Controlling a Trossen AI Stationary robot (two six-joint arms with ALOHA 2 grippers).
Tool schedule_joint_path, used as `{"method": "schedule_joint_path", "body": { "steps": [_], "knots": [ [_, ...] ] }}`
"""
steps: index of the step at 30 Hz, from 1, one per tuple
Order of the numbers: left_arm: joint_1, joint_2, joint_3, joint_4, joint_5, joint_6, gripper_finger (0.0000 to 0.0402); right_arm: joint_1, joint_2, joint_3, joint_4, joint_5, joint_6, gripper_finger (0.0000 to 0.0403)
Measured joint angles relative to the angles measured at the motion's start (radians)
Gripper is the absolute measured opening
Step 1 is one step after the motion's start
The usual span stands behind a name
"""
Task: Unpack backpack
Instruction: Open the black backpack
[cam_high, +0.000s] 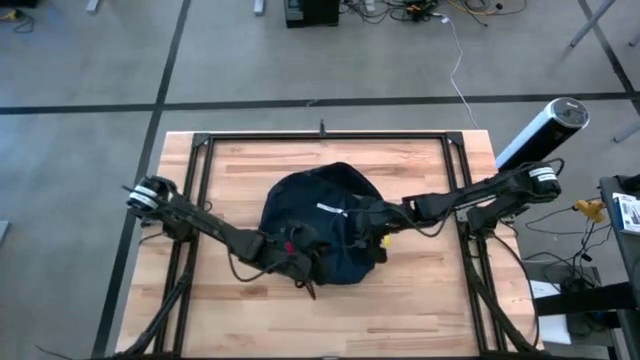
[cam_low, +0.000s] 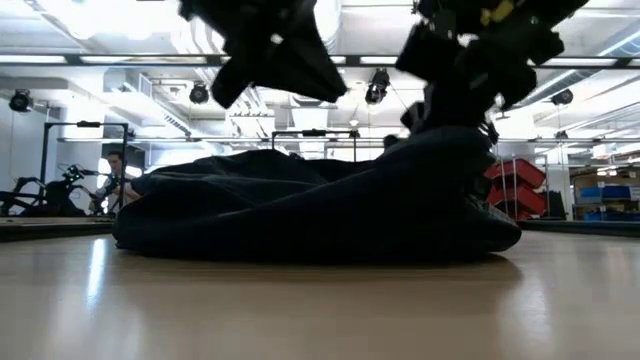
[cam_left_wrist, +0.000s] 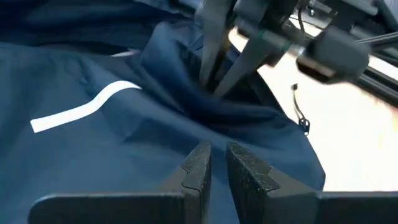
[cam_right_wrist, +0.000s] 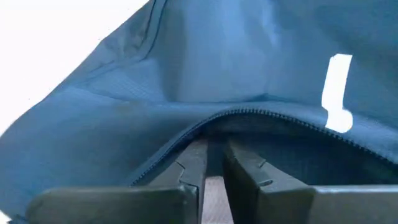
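The left gripper sits at the near left side of the backpack, its fingers nearly together with only a thin gap and nothing clearly held. The backpack lies slumped mid-worktop; nothing has come out yet, so unpacking looks barely begun. A white strip carries no readable writing. The right gripper is pinched together at the zipper edge; whether fabric is caught I cannot tell.
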Motion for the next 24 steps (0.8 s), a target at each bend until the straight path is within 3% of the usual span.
{"method": "schedule_joint_path", "body": {
  "steps": [6, 12, 15, 20, 24],
  "knots": [
    [0.063, 0.063, 0.085, 0.001, 0.000, 0.005, 0.0128, 0.006, -0.007, 0.000, 0.007, 0.000, -0.062, 0.0017],
    [0.152, 0.109, 0.069, 0.017, 0.069, -0.009, 0.0221, 0.025, -0.040, 0.002, -0.039, 0.003, -0.091, 0.0023],
    [0.183, 0.112, 0.039, 0.108, 0.096, -0.004, 0.0254, 0.039, -0.058, 0.002, -0.086, 0.035, -0.092, 0.0021],
    [0.224, 0.108, 0.027, 0.263, 0.183, 0.069, 0.0278, 0.038, -0.055, 0.002, -0.089, 0.131, -0.092, 0.0019],
    [0.250, 0.125, 0.024, 0.306, 0.218, 0.101, 0.0276, 0.040, -0.044, 0.002, -0.070, 0.134, -0.092, 0.0019]
  ]
}}
